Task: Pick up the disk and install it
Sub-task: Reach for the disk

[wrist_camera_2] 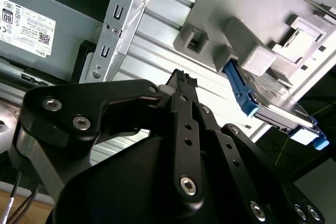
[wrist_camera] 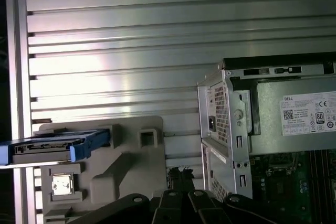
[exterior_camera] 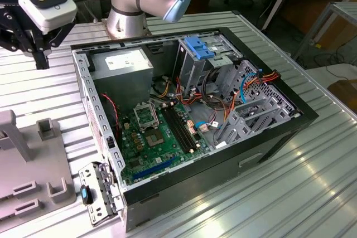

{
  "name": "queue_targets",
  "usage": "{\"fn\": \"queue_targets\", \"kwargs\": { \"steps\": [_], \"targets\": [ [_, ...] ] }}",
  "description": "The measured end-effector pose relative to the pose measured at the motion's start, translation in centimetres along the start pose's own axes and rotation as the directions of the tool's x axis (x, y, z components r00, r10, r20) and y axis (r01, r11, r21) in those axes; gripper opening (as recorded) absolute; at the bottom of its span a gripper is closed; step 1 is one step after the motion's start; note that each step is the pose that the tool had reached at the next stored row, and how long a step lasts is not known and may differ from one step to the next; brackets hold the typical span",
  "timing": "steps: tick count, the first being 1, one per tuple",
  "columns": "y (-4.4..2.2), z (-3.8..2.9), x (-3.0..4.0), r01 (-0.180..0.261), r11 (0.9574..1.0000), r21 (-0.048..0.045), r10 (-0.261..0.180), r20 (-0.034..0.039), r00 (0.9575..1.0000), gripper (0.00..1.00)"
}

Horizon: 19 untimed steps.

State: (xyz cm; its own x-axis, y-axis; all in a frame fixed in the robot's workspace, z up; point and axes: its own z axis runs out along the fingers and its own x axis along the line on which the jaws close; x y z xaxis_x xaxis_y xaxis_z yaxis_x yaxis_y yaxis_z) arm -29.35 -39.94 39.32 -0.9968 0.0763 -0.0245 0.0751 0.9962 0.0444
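Note:
The disk (wrist_camera: 50, 148) is a grey drive in a bright blue carrier frame. It stands on edge in a slot of the grey holder block (wrist_camera: 131, 156), and in the second wrist view the disk (wrist_camera_2: 273, 103) sticks out past the holder block (wrist_camera_2: 236, 3). My gripper (exterior_camera: 42, 59) hangs above the table at the exterior view's upper left, beside the open computer case (exterior_camera: 189, 110) and apart from the disk. In both wrist views its black fingers (wrist_camera_2: 181, 80) are shut together with nothing between them, as the gripper (wrist_camera: 178, 172) points towards the holder's near edge.
The case lies open with motherboard (exterior_camera: 162, 132), power supply (exterior_camera: 122, 62), cables and a drive cage holding another blue carrier (exterior_camera: 198, 45). The robot base (exterior_camera: 128, 15) stands behind it. A small chip (wrist_camera: 62, 184) sits on the holder. A metal bracket (exterior_camera: 97, 193) lies by the case's front corner.

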Motion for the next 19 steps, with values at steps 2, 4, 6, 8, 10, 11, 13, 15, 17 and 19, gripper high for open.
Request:
{"fn": "queue_targets", "kwargs": {
  "steps": [2, 4, 6, 8, 10, 11, 13, 15, 17, 19],
  "targets": [
    [-0.05, -0.01, 0.59, 0.000, 1.0000, 0.0001, 0.000, -0.0001, 1.0000, 0.11],
    [-0.11, -0.02, 1.37, 0.000, 1.0000, 0.0000, 0.000, -0.0001, 1.0000, 0.11],
    [-0.14, -0.01, 2.43, 0.000, 1.0000, 0.0000, 0.000, 0.0000, 1.0000, 0.11],
    [-0.05, -0.01, 3.24, 0.000, 1.0000, 0.0002, 0.000, -0.0004, 1.0000, 0.11],
    [0.11, 0.02, 4.15, 0.000, 1.0000, 0.0001, 0.000, -0.0006, 1.0000, 0.11],
    [0.19, 0.04, 4.55, 0.000, 1.0000, 0.0001, 0.000, -0.0007, 1.0000, 0.11],
    [0.41, 0.07, 5.75, 0.000, 1.0000, 0.0002, 0.000, -0.0011, 1.0000, 0.11],
    [0.55, 0.09, 6.55, 0.000, 1.0000, 0.0002, 0.000, -0.0015, 1.0000, 0.11],
    [0.78, 0.12, 7.50, 0.000, 1.0000, 0.0002, 0.000, -0.0018, 1.0000, 0.11],
    [0.91, 0.15, 8.36, 0.000, 1.0000, 0.0001, 0.000, -0.0017, 1.0000, 0.11]
  ]
}}
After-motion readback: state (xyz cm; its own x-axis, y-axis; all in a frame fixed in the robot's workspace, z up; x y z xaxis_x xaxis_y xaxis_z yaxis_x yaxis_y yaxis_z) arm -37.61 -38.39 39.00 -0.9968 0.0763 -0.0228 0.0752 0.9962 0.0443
